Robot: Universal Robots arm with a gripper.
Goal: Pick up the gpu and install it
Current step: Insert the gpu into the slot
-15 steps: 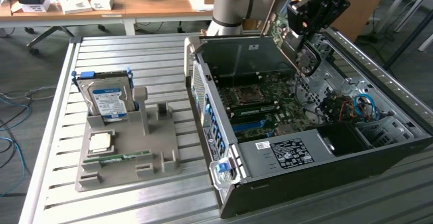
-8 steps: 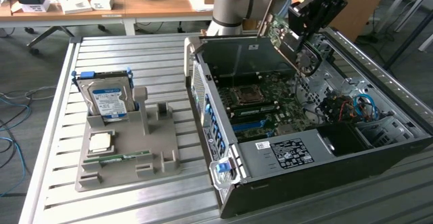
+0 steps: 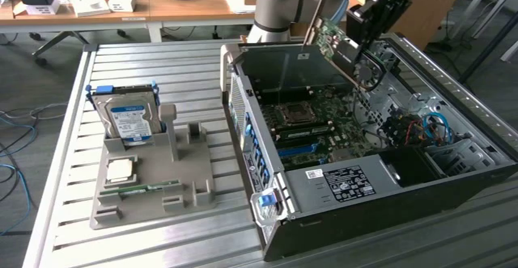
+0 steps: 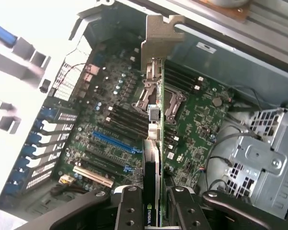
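Wrist view: gpu (image 4: 154,143) clamped edge-on between jaws, above motherboard (image 4: 201,120).

Green showed on the gpu (image 3: 338,43), its bracket (image 4: 159,36) silver, above the black computer case (image 3: 364,231). Beside that case, the hard drive (image 3: 113,102) wore a blue-white label (image 3: 132,127), its holder (image 3: 150,210) grey.

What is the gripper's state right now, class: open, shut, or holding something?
Gripper: shut on the gpu, holding it above the open computer case.

The tool (image 3: 363,33) holds gpu (image 3: 333,42) above open case (image 3: 364,231).
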